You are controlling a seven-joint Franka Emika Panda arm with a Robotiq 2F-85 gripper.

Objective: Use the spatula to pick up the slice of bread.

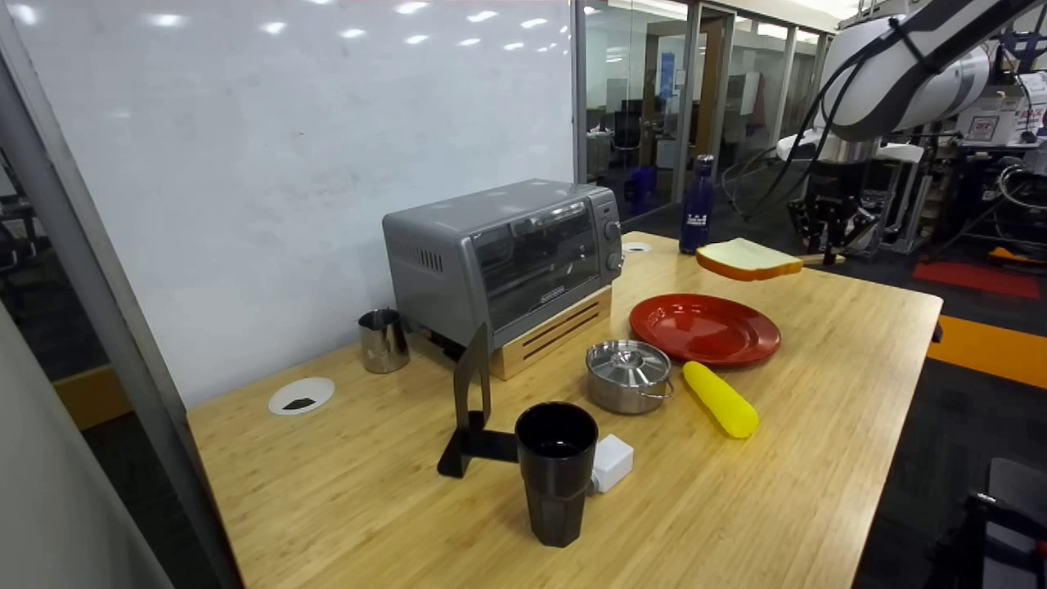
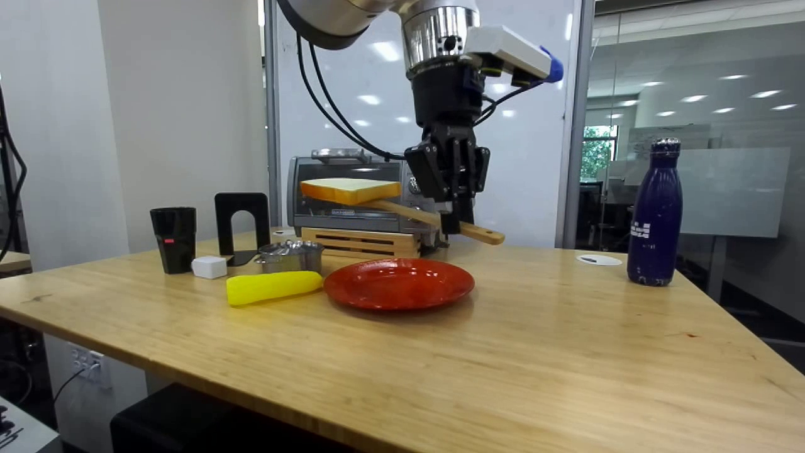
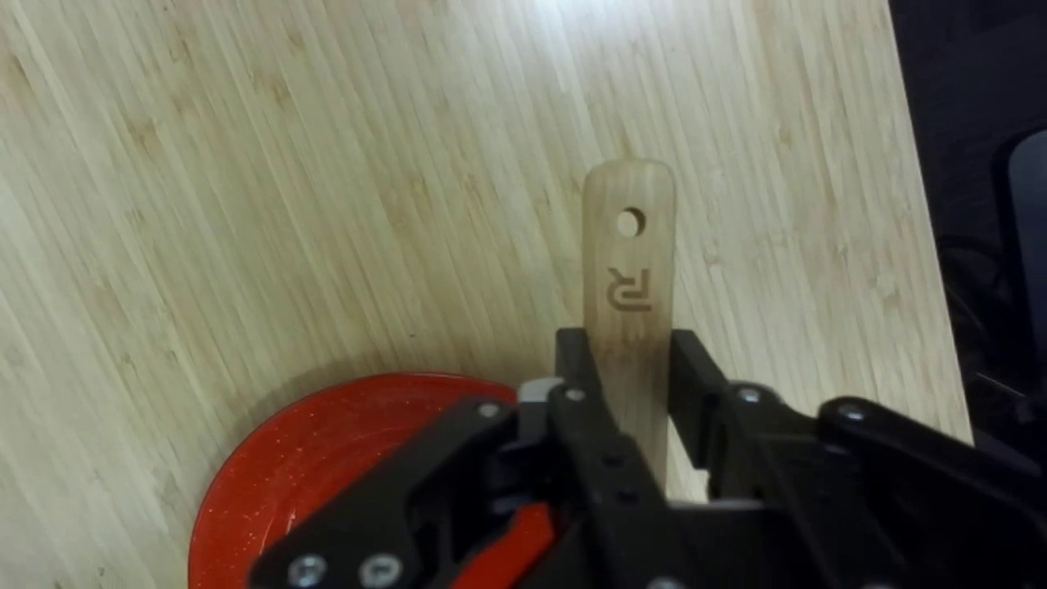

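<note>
The claw (image 3: 628,339) grips the spatula (image 3: 630,286), with the bread (image 2: 350,190) atop it showing only in both exterior views.

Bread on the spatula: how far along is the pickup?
Done: the bread rests on the spatula, clear of the table in both exterior views. In hand: the gripper is shut on the handle in the wrist view. Left: the pickup itself looks complete; since nothing clamps the bread from above, probably just hold the spatula steady so it doesn't slide off.
</note>
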